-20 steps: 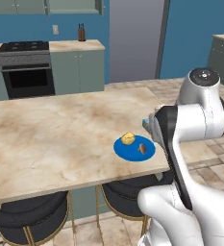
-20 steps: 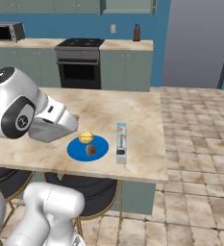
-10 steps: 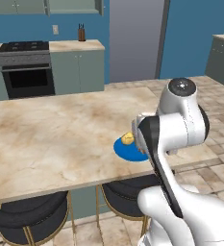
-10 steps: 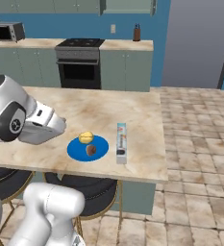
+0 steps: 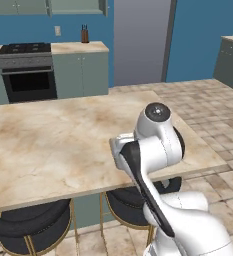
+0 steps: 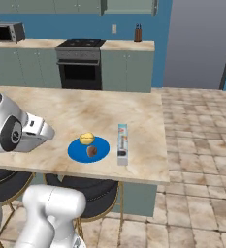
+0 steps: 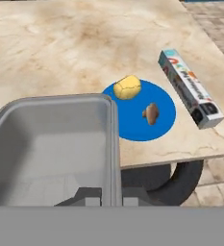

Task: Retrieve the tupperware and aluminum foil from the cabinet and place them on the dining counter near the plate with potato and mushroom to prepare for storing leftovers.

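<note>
Since the earlier frames the arm has swung in over the counter (image 6: pixel 134 104), so that in the left base view its body now stands in front of the plate.

Gripper (image 7: pixel 111 196): jaws narrow, closed on the near wall of the tub (image 7: pixel 56 144), which it holds above the counter's front edge, beside the plate (image 7: pixel 157 126) and overlapping its rim from the hand view; whether they touch cannot be told.

Handling, as judged: tub is light, fairly stiff thin plastic, with smooth walls that could slip or flex under a hard pinch. A rim grip such as this lets it tilt; set it down level and let go gently. It is empty, so nothing can spill.

Appearance: grey translucent, shallow, rectangular, rounded corners, flared rim, inside bare.

Foil (image 6: pixel 122 149): long narrow white-and-grey carton with printed label, lying flat on the counter just beside the plate, on its far side from the tub. Potato (image 6: pixel 87 138) and mushroom (image 6: pixel 91 151) sit on the plate, slightly apart.
</note>
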